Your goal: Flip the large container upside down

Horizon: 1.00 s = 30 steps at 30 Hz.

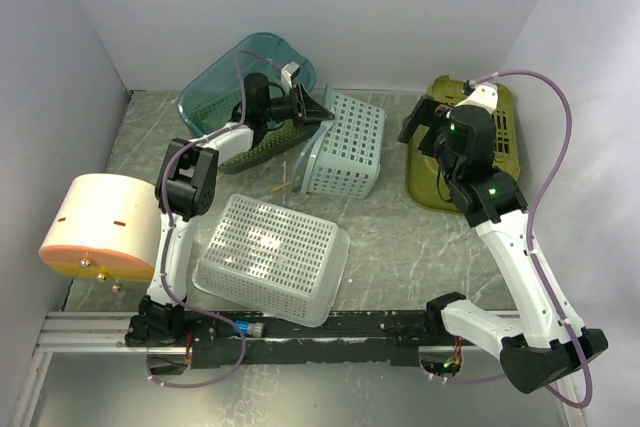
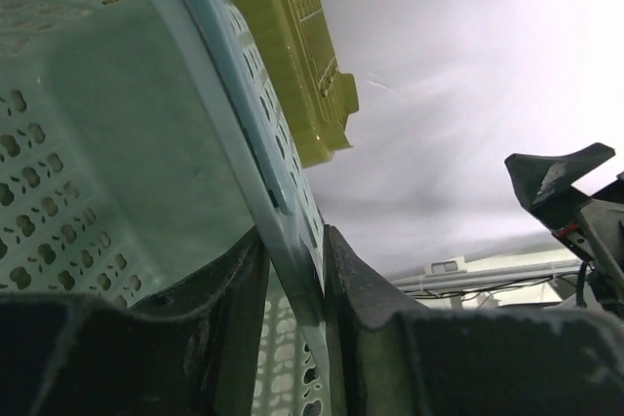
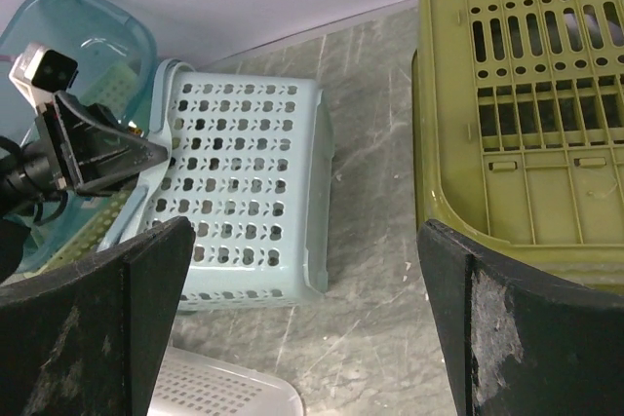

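Note:
A light blue perforated basket (image 1: 347, 147) lies tipped on its side at the back middle of the table, its opening facing left. My left gripper (image 1: 318, 113) is shut on its rim; in the left wrist view the rim (image 2: 283, 192) runs between both fingers of the left gripper (image 2: 292, 250). My right gripper (image 1: 418, 127) is open and empty, hovering above the table between the blue basket (image 3: 244, 192) and an olive green basket (image 3: 526, 94). In the right wrist view its fingers (image 3: 107, 309) stand wide apart.
A large white perforated basket (image 1: 270, 257) lies upside down at the front middle. A teal tub (image 1: 225, 77) with a dark green tray (image 1: 265, 150) in it stands at the back left. The olive basket (image 1: 505, 122) sits at the back right. A cream and orange drum (image 1: 100, 227) is at the left edge.

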### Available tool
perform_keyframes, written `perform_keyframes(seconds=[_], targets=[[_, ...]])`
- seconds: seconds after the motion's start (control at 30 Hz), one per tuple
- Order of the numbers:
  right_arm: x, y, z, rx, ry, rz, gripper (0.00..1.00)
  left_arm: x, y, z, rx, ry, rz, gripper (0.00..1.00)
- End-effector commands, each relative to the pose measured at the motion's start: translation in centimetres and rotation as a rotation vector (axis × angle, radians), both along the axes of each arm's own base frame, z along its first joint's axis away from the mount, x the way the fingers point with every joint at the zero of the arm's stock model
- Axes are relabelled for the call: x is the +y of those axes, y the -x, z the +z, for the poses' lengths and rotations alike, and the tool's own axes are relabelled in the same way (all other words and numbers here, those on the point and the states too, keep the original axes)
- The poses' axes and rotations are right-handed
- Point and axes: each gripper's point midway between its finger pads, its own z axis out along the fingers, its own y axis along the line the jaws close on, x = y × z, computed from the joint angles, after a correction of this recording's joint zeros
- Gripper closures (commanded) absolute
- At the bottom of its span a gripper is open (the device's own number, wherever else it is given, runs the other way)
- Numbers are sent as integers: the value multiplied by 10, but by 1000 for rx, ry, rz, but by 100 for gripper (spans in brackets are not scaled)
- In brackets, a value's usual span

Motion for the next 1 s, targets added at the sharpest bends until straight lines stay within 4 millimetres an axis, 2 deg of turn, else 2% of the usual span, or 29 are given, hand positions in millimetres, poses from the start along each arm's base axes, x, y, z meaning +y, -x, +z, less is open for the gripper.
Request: perform_keyframes(seconds=[0.0,0.2,0.3,0.37,0.57,0.67,0.73,0.83,0.97], targets=[[-4,4,10,-25,-16,-14,0,2,-1,-43,56,-121,-56,63],[0,3,5,-22,-26,-1,0,4,-1,-51,57,-139,-38,65],[1,3,3,-13,-26,4,0,1,2,-48,59,-125,-37,77],[2,3,2,-11,-26,8,0,-5,4,-44,58,-116,-38,78],[5,3,1,-9,-36,25,0,-36,10,-32,24,-141,-34,46],[5,4,1,-5,-36,27,0,-46,8,-32,-33,-249,-2,18],[4,6,1,-3,-31,23,0,-41,0,-29,-80,-339,50,0],[-4,7,-6,19,-15,-19,0,-25,-6,-23,-158,-448,123,1],[-8,4,-19,56,3,-45,0,-14,-8,9,-290,-537,199,1]])
